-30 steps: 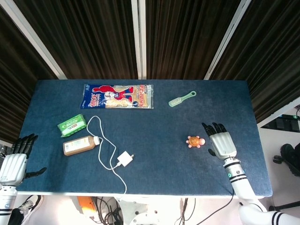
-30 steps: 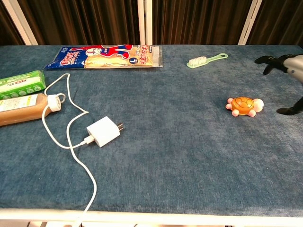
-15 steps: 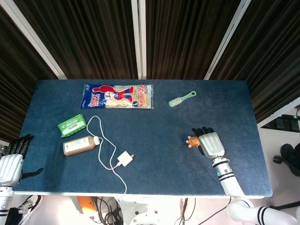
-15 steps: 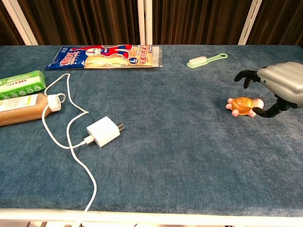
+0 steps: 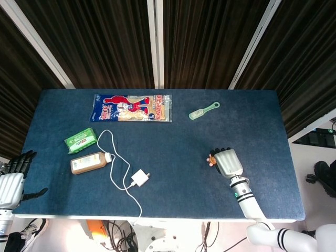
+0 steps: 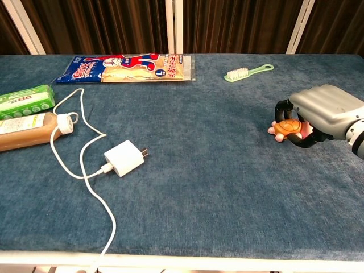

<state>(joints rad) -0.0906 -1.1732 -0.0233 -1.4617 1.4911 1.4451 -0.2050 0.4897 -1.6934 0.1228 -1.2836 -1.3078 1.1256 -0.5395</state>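
Left hand (image 5: 11, 185): at the table's (image 5: 178, 131) near left corner, off its edge, fingers spread apart and holding nothing; seen in the head view only.

Green pack (image 5: 81, 139): near the left edge, lying flat. Just in front of it lies the bottle (image 5: 90, 162) on its side, brown, with a white cap pointing right.

Cable (image 5: 116, 163): white, looped around the bottle's cap, running forward over the table's front edge; the charger (image 5: 139, 178) lies at one end, prongs pointing right.

Snack bag (image 5: 132, 107): long, printed with a red and blue figure, flat along the far edge, left of centre.

Brush (image 5: 203, 111): pale green, near the far edge, right of centre, handle pointing right and away.

Turtle (image 6: 287, 126): orange toy with pink feet, on the right part of the table, well apart from the other things. It sits on the cloth, enclosed by the right hand (image 6: 319, 112).

Right hand: palm down over the turtle, fingers (image 6: 281, 108) curled round its far side and thumb against its near side, clamped on it. Whether the turtle is lifted off the cloth cannot be told.
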